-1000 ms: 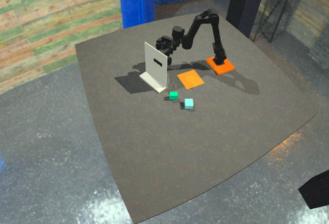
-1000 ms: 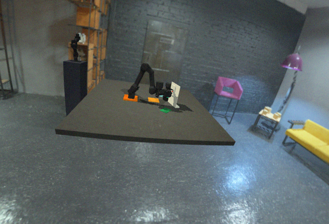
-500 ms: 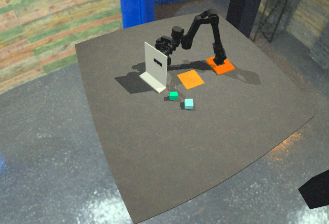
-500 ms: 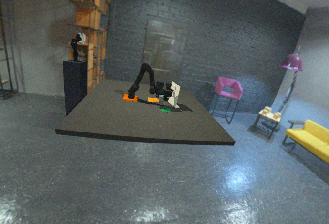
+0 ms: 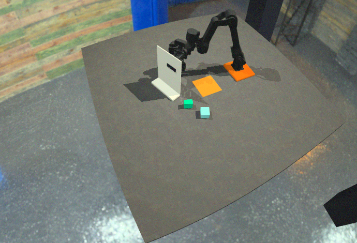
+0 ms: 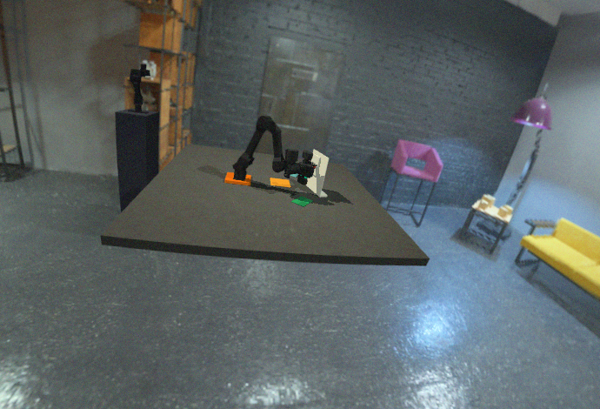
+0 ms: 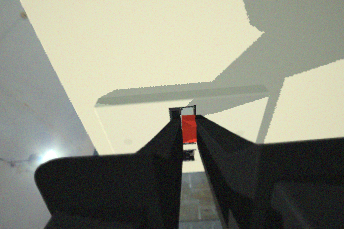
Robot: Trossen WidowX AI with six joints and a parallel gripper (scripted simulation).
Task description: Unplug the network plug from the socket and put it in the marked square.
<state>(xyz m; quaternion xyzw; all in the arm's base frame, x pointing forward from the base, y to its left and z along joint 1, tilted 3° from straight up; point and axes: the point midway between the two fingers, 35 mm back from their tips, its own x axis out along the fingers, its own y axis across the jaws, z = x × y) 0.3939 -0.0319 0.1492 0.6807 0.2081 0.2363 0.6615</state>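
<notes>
The pale upright panel (image 5: pixel 167 78) (image 6: pixel 322 167) (image 7: pixel 125 36) stands on its foot. In the wrist view the plug (image 7: pixel 188 131) shows a red top and a pale end at a dark socket opening (image 7: pixel 174 114) in the panel. My gripper (image 7: pixel 187 122) (image 6: pixel 314 168) is shut on the plug, one finger on each side, close in front of the panel; the panel hides the fingertips in the top view. Whether the tab is pressed down cannot be seen. A flat orange square (image 5: pixel 207 86) (image 6: pixel 280 182) and a flat green square (image 6: pixel 302 201) lie on the table.
Another dark opening (image 7: pixel 189 155) shows near the plug. A green cube (image 5: pixel 188 104) and a light blue cube (image 5: pixel 205 112) stand beyond the panel's foot. The arm's orange base (image 5: pixel 244 74) (image 6: pixel 237 180) is on the table (image 5: pixel 187 162) (image 6: pixel 217 220).
</notes>
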